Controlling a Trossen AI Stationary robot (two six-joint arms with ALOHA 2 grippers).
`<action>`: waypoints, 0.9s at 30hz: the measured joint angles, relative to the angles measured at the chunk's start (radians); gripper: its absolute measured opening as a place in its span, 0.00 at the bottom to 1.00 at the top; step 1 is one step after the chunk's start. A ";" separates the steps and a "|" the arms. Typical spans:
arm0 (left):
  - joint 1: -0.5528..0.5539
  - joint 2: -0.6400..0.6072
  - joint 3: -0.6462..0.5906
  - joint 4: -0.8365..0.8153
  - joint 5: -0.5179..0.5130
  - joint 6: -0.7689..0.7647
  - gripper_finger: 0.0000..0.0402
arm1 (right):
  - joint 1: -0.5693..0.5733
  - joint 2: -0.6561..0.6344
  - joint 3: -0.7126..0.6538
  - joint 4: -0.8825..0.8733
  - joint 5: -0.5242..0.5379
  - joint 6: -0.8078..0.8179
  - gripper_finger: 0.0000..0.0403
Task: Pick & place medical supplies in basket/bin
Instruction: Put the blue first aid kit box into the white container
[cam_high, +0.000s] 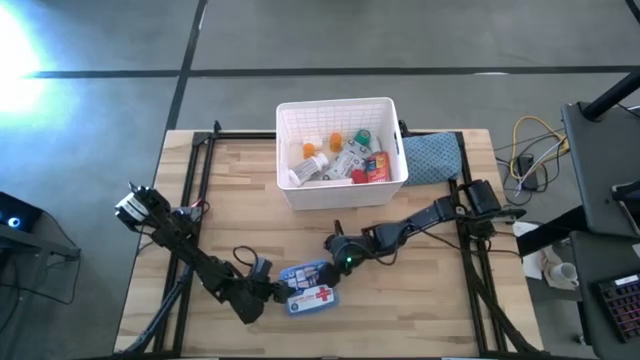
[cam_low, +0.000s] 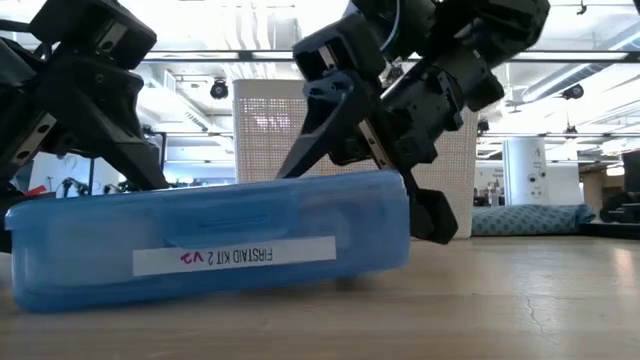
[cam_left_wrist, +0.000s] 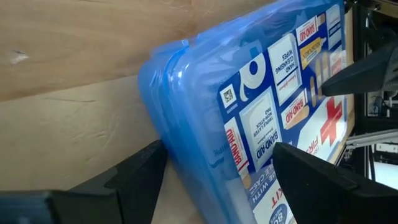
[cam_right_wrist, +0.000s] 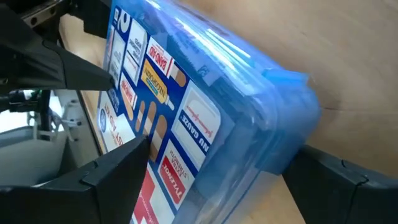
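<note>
Basket (cam_high: 340, 150) beyond first-aid kit (cam_high: 308, 285), cloth (cam_high: 432, 158) beside

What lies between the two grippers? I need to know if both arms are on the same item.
The blue first-aid kit is tilted between them: left gripper at one end, right gripper at the other, each straddling it in its wrist view.

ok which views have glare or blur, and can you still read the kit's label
High view: strong glare washes out the floor at the picture's top left; the first-aid kit is small but sharp. Low view: bright ceiling lights behind, the arms dark against them; the kit's side label reads upside down. Left wrist view: the left end effector blurs up close, the kit's print stays readable.
</note>
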 joint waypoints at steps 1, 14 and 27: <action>0.000 0.000 0.000 0.000 0.000 -0.001 0.68 | 0.000 -0.001 0.010 -0.019 0.000 -0.002 0.82; 0.000 0.000 0.000 0.001 -0.020 0.014 0.68 | 0.003 -0.010 0.042 -0.071 -0.021 -0.042 0.82; -0.001 -0.006 0.007 0.043 -0.131 0.041 0.67 | 0.004 -0.027 0.099 -0.052 -0.070 -0.118 0.81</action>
